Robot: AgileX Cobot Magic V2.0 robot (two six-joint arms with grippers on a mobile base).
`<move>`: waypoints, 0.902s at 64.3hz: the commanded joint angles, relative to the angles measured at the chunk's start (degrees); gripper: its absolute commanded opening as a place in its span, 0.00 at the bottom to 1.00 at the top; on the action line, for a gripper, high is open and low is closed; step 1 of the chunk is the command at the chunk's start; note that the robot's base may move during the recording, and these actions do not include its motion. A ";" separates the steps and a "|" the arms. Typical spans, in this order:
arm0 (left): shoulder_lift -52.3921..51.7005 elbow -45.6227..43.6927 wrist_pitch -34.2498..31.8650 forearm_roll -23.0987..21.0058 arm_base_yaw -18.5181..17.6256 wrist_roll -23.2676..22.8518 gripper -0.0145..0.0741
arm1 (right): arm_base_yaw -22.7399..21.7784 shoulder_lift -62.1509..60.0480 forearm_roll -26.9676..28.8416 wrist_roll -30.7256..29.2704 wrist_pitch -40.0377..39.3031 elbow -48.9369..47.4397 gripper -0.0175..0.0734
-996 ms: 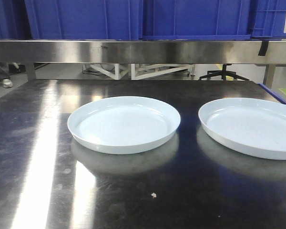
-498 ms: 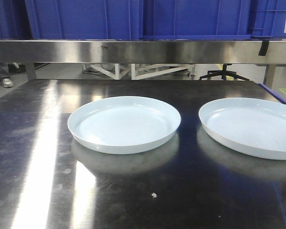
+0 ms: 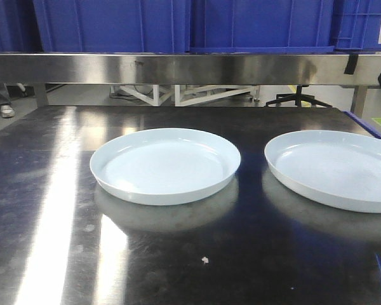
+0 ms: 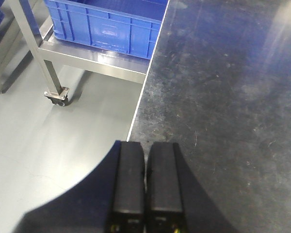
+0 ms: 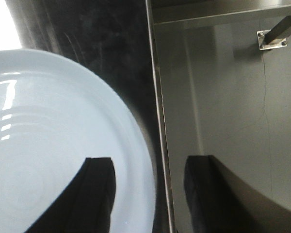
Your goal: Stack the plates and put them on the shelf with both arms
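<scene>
1. The dark steel worktop [image 3: 178, 267] was seen to carry both plates, well apart. The steel shelf [image 3: 178, 67] above it was loaded with blue crates [image 3: 114, 25].
2. The left plate [image 3: 165, 165] was set near the middle and the right plate [image 3: 333, 168] close to the worktop's right edge. Neither had been lifted or stacked.
3. The right pincer [image 5: 149, 165] was held released, one finger over the right plate's rim and the other beyond the worktop's edge. It was judged that the rim should be centred between the fingers and gripped squarely, so that the glossy plate would not tip.
4. The left pincer [image 4: 145, 179] was clenched on nothing above the worktop's edge, with no plate in its view.
</scene>
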 commanded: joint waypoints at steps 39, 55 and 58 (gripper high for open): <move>0.10 -1.46 -3.33 0.71 0.22 -0.51 0.27 | -0.30 -0.02 -0.51 -0.48 -5.11 -1.77 0.31; 0.10 -1.46 -3.33 0.71 0.22 -0.51 0.27 | -0.30 -0.02 -0.63 -0.48 -4.99 -1.77 0.62; 0.10 -1.46 -3.33 0.71 0.22 -0.51 0.27 | -0.30 -0.02 -0.63 -0.48 -4.83 -1.77 0.64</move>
